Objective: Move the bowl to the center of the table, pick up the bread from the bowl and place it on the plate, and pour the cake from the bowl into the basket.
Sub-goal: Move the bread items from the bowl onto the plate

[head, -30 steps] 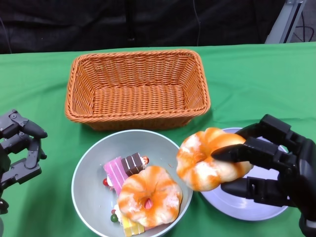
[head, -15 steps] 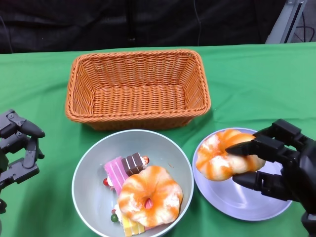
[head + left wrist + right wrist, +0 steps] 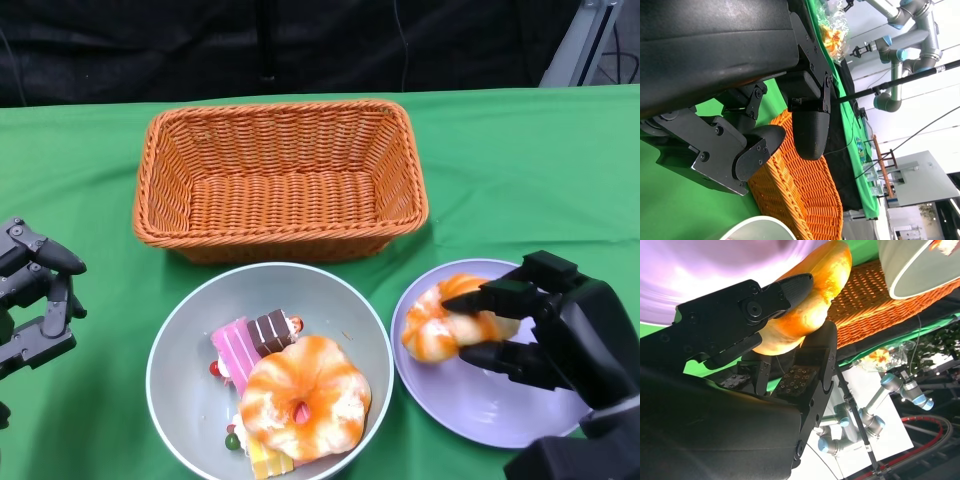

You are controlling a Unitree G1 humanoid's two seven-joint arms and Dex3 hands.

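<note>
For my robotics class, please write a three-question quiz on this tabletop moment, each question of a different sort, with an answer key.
1. True or false: the right hand holds a bread over the plate.
2. Multiple choice: what lies inside the basket? A) a cake B) a bread C) nothing that can be seen
3. Short answer: what does the left hand hold?

Key
1. True. The fingers grip the bread, low over the purple plate.
2. C. The basket's woven floor shows bare.
3. Nothing. It is closed beside the bowl, which holds a second bread and cake pieces.
</note>
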